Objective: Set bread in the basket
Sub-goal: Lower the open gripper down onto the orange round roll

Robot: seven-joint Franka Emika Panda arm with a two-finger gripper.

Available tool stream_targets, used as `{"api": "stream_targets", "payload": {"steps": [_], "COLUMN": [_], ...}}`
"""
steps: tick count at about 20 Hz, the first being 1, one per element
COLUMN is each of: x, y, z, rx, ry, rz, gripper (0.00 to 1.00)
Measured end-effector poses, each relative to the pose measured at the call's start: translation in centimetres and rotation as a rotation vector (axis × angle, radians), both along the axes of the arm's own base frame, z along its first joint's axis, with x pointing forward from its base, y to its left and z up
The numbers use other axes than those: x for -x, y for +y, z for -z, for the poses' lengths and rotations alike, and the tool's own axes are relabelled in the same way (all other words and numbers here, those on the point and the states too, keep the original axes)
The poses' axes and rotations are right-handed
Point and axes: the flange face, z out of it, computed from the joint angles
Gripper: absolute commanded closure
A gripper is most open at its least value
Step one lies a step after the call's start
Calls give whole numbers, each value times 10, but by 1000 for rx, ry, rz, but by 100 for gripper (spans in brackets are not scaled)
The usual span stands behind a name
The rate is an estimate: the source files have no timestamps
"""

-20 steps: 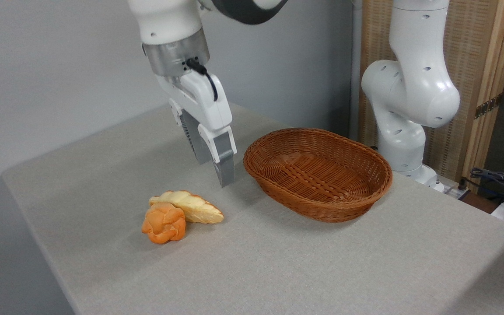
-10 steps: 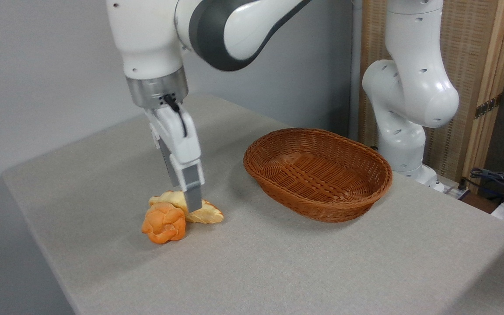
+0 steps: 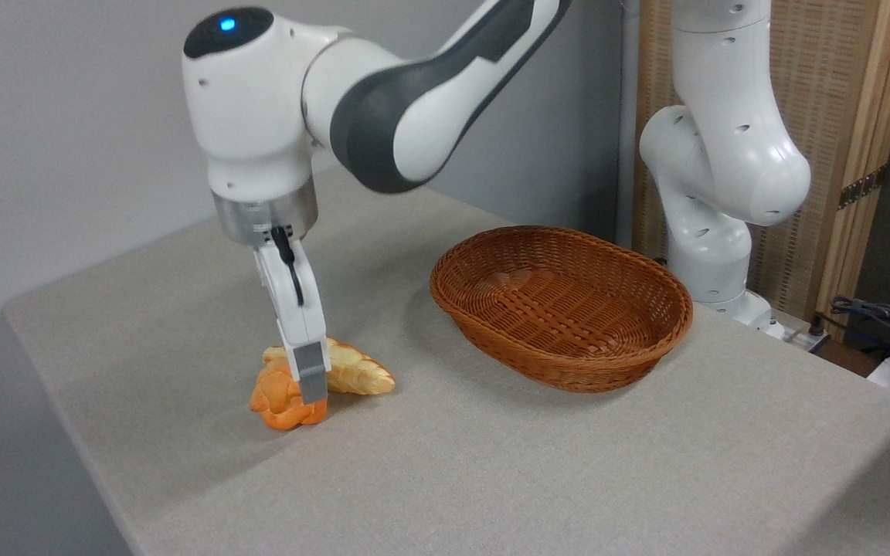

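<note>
The bread, a small round orange knotted bun, lies on the grey table near its left front. My gripper has come down over it, pointing straight down. The near finger stands in front of the bun's right half and covers part of it. The far finger is hidden behind the near finger and the bun. The jaws look open, just above the bun, which still rests on the table. The basket, oval, brown and woven, stands empty to the right, about a hand's width from the bun.
A longer pale golden braided loaf lies against the bun's right rear side, just behind my near finger. The arm's white base rises behind the basket. Cables lie off the table's right end.
My gripper has moved left and down from beside the basket, past the pale loaf, and now stands lowered over the orange bun. The bun, loaf and basket have stayed in place.
</note>
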Motion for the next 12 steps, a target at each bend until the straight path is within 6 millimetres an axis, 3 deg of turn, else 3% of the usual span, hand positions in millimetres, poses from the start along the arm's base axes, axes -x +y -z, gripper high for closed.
{"api": "stream_targets", "payload": {"steps": [8, 10, 11, 12], "x": [-13, -13, -14, -14], "y": [0, 0, 0, 0], "z": [31, 33, 33, 33], "rx": [43, 43, 43, 42], "ry": [14, 15, 15, 15], "rz": [-54, -54, -54, -55], "gripper": [1, 19, 37, 45]}}
